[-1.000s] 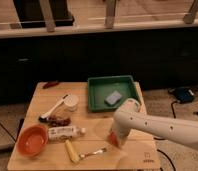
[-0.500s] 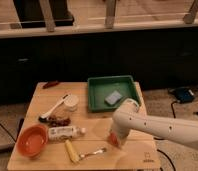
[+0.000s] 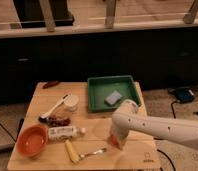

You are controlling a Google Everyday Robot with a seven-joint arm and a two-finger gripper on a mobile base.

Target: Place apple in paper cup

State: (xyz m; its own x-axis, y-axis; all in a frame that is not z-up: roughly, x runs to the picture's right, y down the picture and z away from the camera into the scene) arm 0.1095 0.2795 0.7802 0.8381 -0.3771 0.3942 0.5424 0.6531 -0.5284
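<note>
Gripper (image 3: pixel 115 141): down at small red-orange apple (image 3: pixel 112 143), in front of green plastic tray (image 3: pixel 98 85); grip, couldn't tell
Change: arm (image 3: pixel 162 129) hadn't budged
Off-white paper cup (image 3: pixel 70 103): left of tray, no apple yet

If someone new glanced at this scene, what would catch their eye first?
The white robot arm reaches in from the right, its gripper down at the apple near the front edge of the table. Next come the bright green tray at the back, holding a grey sponge, and the orange bowl at the near corner, left in the picture.
</note>
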